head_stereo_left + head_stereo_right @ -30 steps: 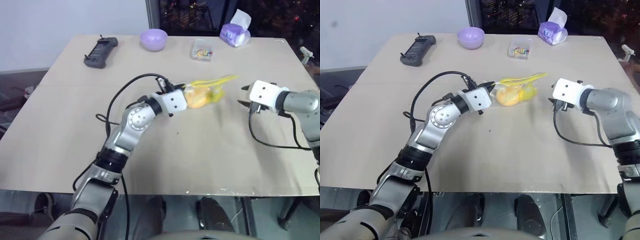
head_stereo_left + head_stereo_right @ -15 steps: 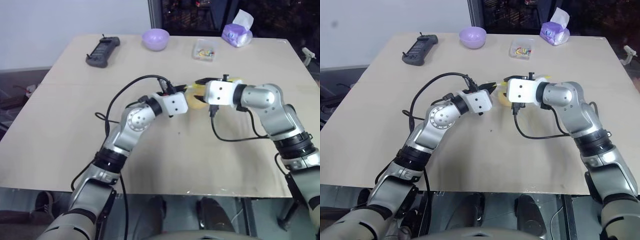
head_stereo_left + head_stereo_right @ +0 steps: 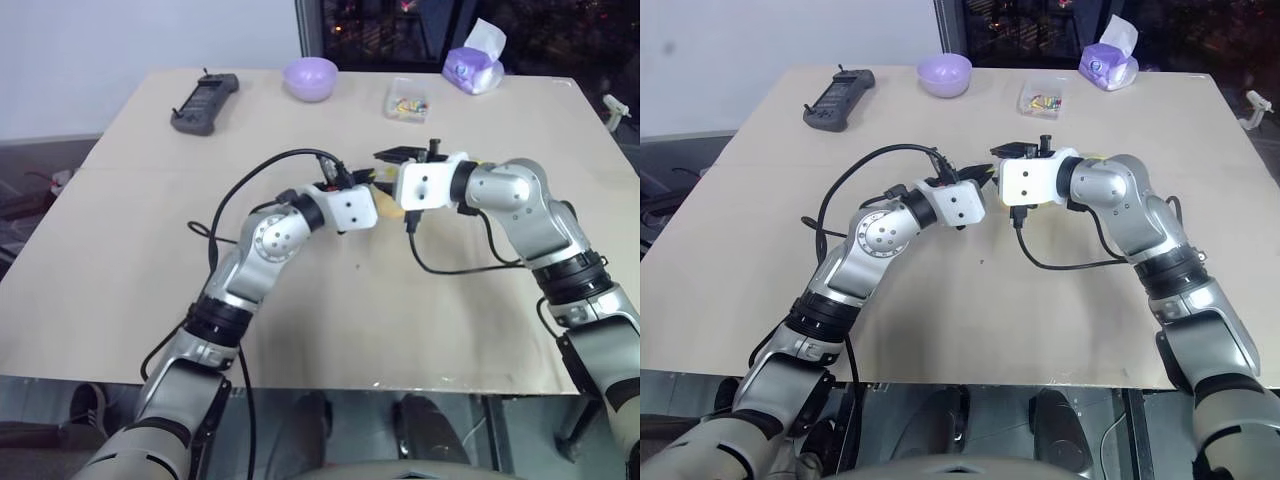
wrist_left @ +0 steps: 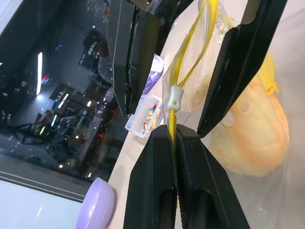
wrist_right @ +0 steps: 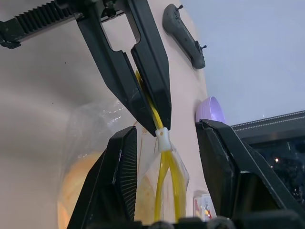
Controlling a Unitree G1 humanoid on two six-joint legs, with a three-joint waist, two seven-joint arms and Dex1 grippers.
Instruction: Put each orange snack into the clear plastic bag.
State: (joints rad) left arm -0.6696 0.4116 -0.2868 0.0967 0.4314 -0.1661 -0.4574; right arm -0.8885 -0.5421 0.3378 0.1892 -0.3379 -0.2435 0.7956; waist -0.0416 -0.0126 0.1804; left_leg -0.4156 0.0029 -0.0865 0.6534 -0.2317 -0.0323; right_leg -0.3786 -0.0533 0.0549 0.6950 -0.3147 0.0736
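Mid-worktop (image 3: 120,260): clear plastic bag (image 4: 267,191) holds the orange snack (image 4: 255,133). Left hand (image 4: 174,138) clamped on the bag's yellow zip strip (image 5: 167,186); right hand (image 5: 164,138) open, fingers straddling the slider. Behind: purple bowl (image 3: 308,78), small clear box (image 3: 406,100), tissue pack (image 3: 474,62), remote (image 3: 204,102).

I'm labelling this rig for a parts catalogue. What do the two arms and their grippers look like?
Both arms are silver-grey with black joint bands and round joints, ending in white boxy wrist housings. A black cable loops out beside each arm. The left gripper and right gripper each have two black fingers, ridged on the right gripper's.
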